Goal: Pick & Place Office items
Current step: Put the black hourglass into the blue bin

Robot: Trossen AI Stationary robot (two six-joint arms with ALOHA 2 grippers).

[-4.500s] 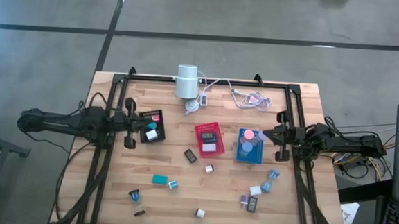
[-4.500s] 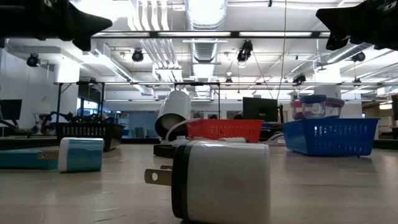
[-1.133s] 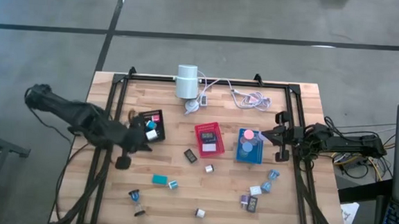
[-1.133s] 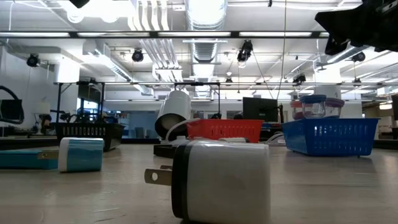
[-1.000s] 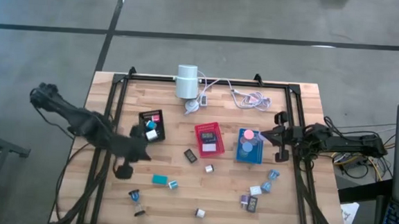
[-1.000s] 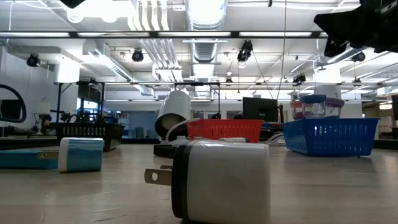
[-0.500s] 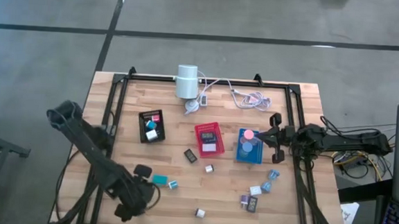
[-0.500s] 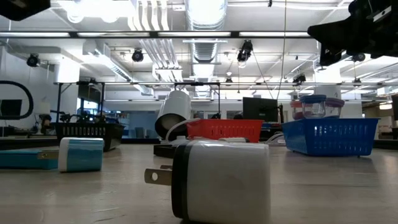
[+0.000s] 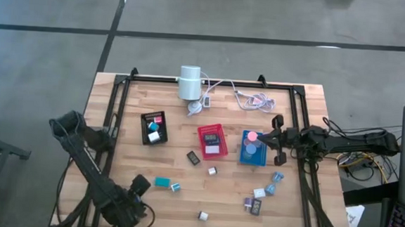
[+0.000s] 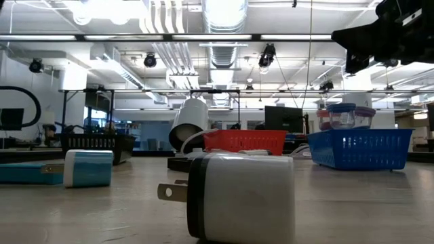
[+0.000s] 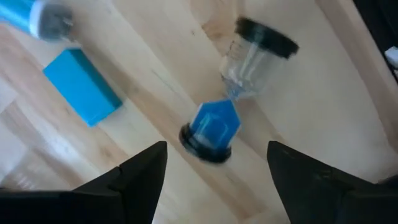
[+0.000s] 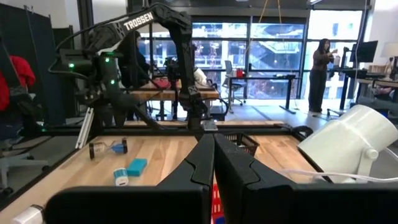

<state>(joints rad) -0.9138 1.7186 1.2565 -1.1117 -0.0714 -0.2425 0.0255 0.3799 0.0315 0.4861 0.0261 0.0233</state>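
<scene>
Left end effector (image 11: 214, 165) hangs wide apart over a blurry item, prob. a sand timer (image 11: 233, 90). Right end effector (image 12: 213, 163) waits pressed together, empty, by blue tray (image 9: 245, 157).

The only writing to be read is the word "TROSSEN", in white capital letters along the upper link of the left arm (image 12: 163, 15), seen from the right wrist camera across the table. Nothing else here carries a legible label, brand, number or sign: not the trays, not the small pieces on the table, not the white cylinder, not the room behind.
</scene>
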